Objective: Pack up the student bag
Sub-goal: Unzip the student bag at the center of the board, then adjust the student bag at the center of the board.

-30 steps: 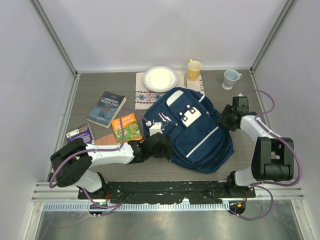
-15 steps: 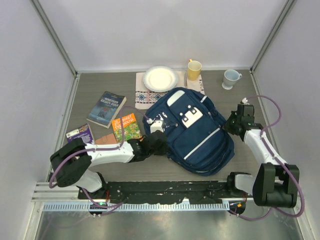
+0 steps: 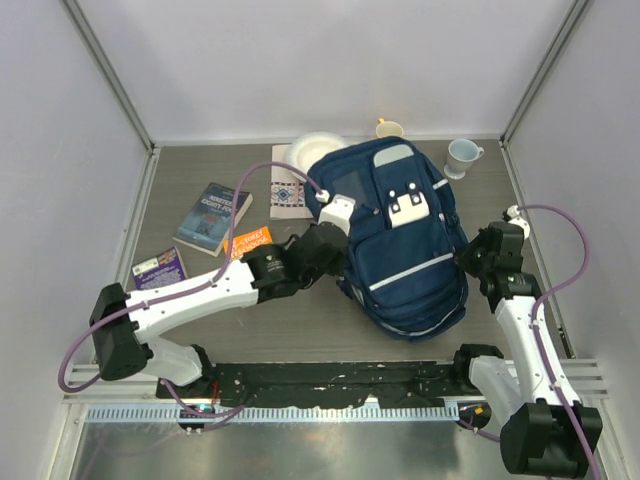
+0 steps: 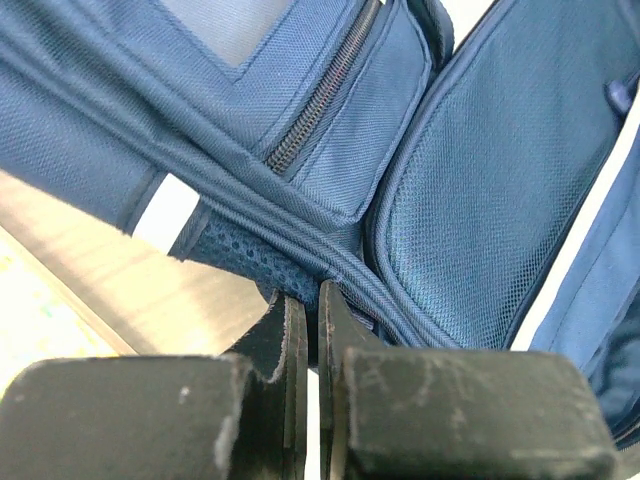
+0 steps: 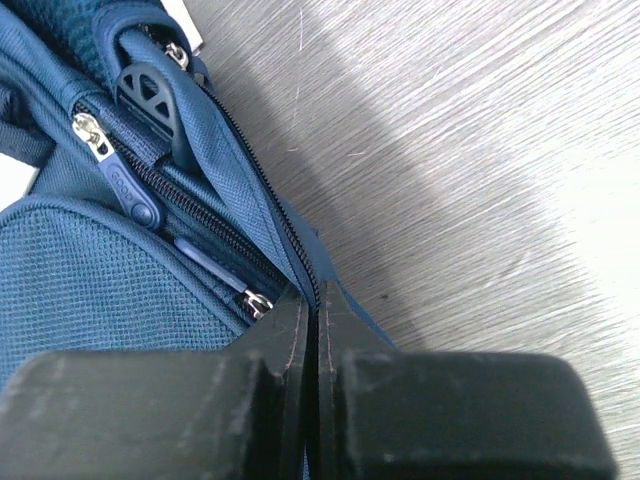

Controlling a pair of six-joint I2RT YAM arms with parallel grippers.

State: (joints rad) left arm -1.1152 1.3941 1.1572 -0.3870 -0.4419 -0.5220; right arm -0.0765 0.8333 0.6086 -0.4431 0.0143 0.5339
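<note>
The student bag (image 3: 405, 255) sat mid-table, hiding part of the plate (image 3: 305, 149) and the yellow cup (image 3: 388, 127); the left arm covered part of an orange book (image 3: 250, 240). From above neither grip was legible (fingertips buried against fabric). The wrist views showed more: the left gripper (image 4: 310, 300) pinched a seam on the bag's left side, and the right gripper (image 5: 312, 305) was clamped on its zipper edge at the right.

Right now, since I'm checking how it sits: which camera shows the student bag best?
Top external: the whole student bag shows, front up. Left wrist shows only pocket fabric and a seam at the left pincer; right wrist only zippers and an edge at the right pincer.
</note>
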